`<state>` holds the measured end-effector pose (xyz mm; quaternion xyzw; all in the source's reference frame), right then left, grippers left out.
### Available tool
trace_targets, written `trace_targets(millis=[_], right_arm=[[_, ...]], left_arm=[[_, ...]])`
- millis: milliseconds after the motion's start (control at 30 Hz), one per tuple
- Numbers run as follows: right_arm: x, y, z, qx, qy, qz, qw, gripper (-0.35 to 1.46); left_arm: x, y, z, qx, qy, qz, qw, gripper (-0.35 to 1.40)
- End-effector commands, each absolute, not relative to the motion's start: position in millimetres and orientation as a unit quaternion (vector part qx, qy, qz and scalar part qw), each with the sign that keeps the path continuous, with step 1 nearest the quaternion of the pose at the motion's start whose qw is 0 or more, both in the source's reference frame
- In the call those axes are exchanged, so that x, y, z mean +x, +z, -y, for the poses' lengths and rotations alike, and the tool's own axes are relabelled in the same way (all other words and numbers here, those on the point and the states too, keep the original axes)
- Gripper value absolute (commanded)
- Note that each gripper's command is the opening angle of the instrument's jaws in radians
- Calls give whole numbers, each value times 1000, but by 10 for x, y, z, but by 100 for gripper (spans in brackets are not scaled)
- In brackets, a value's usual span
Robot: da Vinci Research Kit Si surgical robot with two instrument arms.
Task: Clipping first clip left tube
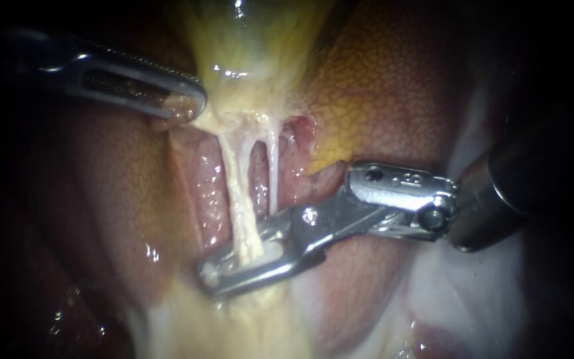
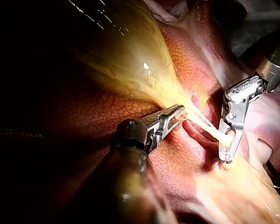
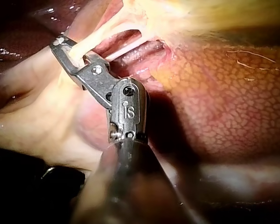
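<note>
Two pale tubes run down from the gallbladder [image 1: 247, 40]: a thicker left tube [image 1: 237, 186] and a thinner right tube [image 1: 273, 173]. My right instrument [image 1: 217, 272] comes in from the right, and its jaws lie nearly parallel across the lower end of the left tube, touching it from both sides. A bit of white clip [image 1: 272, 252] shows between them. The wrist views show the same hold by the right instrument [image 2: 225, 156] [image 3: 60, 42]. My left instrument [image 1: 191, 106] [image 2: 179, 112] is shut on the gallbladder's narrow yellow end, holding it taut.
Mottled red-brown liver [image 1: 393, 86] [image 3: 224, 93] lies behind and to the right of the tubes. Pale fatty tissue [image 1: 234, 326] spreads below the right instrument's jaws. A pink raw bed [image 1: 200, 179] shows between and beside the tubes.
</note>
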<state>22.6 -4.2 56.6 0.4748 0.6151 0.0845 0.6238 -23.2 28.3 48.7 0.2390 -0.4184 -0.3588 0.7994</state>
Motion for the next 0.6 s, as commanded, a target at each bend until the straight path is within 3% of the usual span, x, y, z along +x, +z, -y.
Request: trace_targets(millis=[33, 600], right_arm=[[227, 565, 42, 482, 91, -610, 622, -35], [227, 571, 44, 489, 96, -603, 623, -35]], left_arm=[[-232, 487, -283, 239, -359, 419, 799, -35], [-232, 487, -283, 239, -359, 419, 799, -35]])
